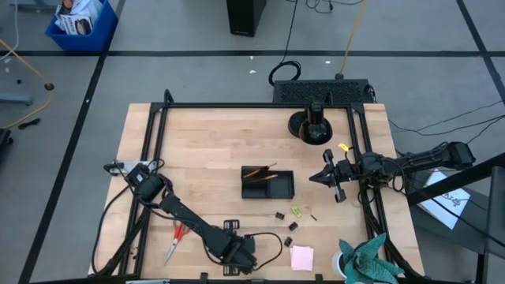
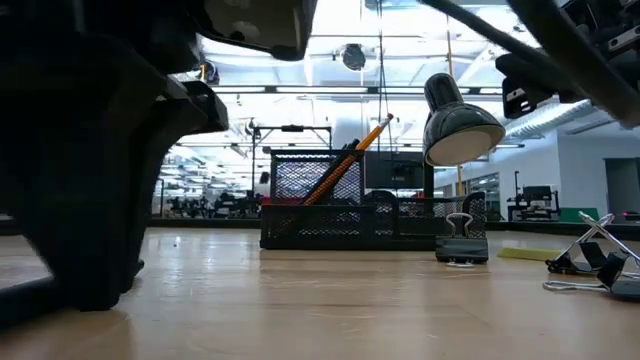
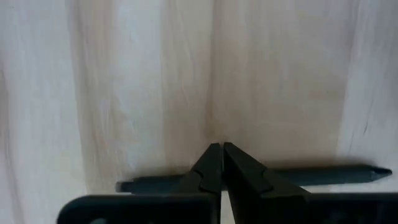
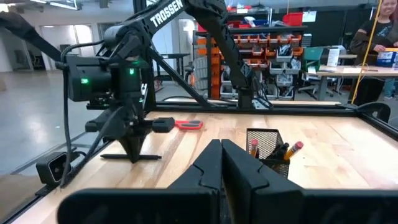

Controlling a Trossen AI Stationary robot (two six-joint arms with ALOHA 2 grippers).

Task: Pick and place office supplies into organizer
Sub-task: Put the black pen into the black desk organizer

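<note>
My left gripper (image 3: 221, 149) is shut and points down near the table's near edge (image 1: 237, 256). It stands over a thin black pen (image 3: 323, 175) that lies flat on the wood. My right gripper (image 4: 221, 146) is shut and hovers right of the black mesh organizer (image 1: 267, 184). Two orange pencils (image 4: 287, 150) lean in the organizer. The red-handled scissors (image 1: 175, 241) lie to the left of my left gripper. Black binder clips (image 1: 281, 214), a yellow-green piece (image 1: 297, 211) and the pink pad (image 1: 301, 257) lie in front of the organizer. My left gripper's shut fingers (image 3: 205, 171) come from above, pointing down at the middle of the black pen (image 3: 149, 184). The pen lies level on the table and runs behind both fingers. Whether the fingers touch it, I cannot tell.
A black lamp with a round base (image 1: 310, 125) stands at the far side, behind the organizer. A teal-green potted plant stands at the near right corner. Bare wood (image 1: 197, 150) spreads over the far left of the table. A person (image 4: 373, 37) stands in the room beyond.
</note>
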